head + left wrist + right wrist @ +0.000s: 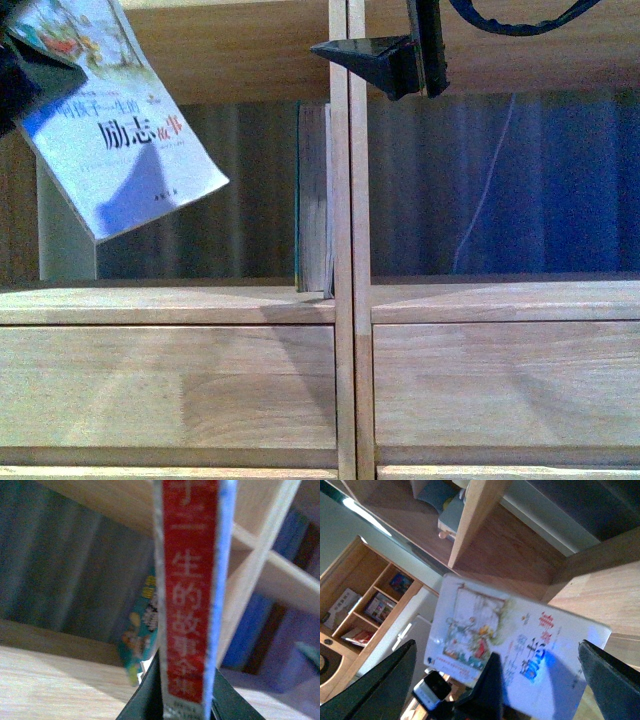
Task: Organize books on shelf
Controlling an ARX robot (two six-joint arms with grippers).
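Note:
My left gripper [187, 700] is shut on the thin paperback book [115, 120], held tilted in the air at the upper left, in front of the shelf's [345, 300] left compartment. Its red-marked spine [192, 590] fills the left wrist view; its pale cover [515, 650] shows in the right wrist view. The taller teal book [312, 195] stands upright in the left compartment against the central divider, also in the left wrist view [137, 635]. My right gripper [375, 55] is open and empty, high up near the divider.
Plain drawer fronts [170, 385] lie below the compartment ledge. No books stand in the right compartment, only a dark blue backing shows. A second wooden shelf unit [365, 605] with books shows far off in the right wrist view.

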